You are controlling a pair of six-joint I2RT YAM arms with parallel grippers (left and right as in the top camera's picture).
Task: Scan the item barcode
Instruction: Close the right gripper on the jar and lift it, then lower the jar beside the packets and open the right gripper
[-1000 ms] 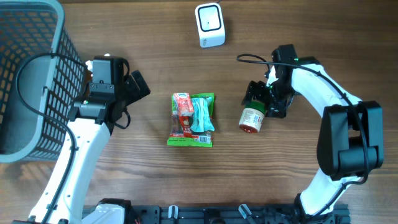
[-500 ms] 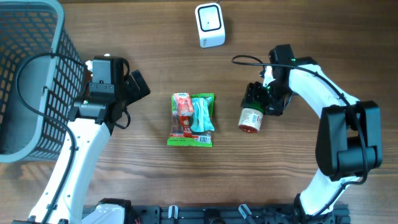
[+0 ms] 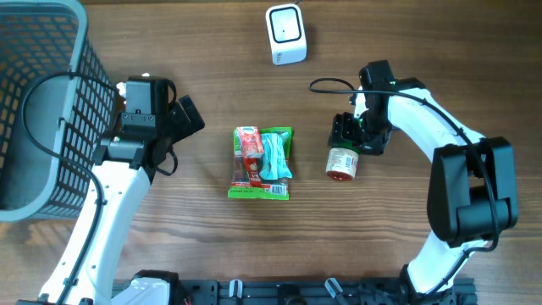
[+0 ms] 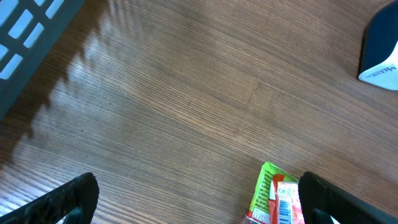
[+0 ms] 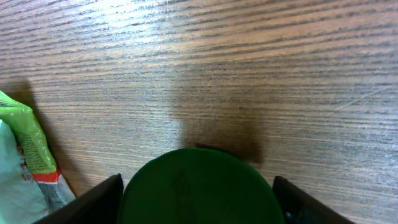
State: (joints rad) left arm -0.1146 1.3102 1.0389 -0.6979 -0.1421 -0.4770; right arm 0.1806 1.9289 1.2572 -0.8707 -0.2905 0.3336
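Observation:
A small jar with a white label and a dark green lid lies on its side on the wooden table. My right gripper reaches over its lid end. In the right wrist view the lid fills the gap of that gripper, with both black fingers pressed against its sides. The white barcode scanner stands at the far middle of the table. My left gripper hovers open over bare wood at the left, nothing between its fingers.
A green and red snack packet lies mid-table, its corner with a barcode showing in the left wrist view. A grey mesh basket occupies the far left. The scanner's base shows at the left wrist view's upper right.
My right gripper has narrowed onto the jar's lid and shifted slightly left and away. The jar barely moved. The left arm has stayed still.

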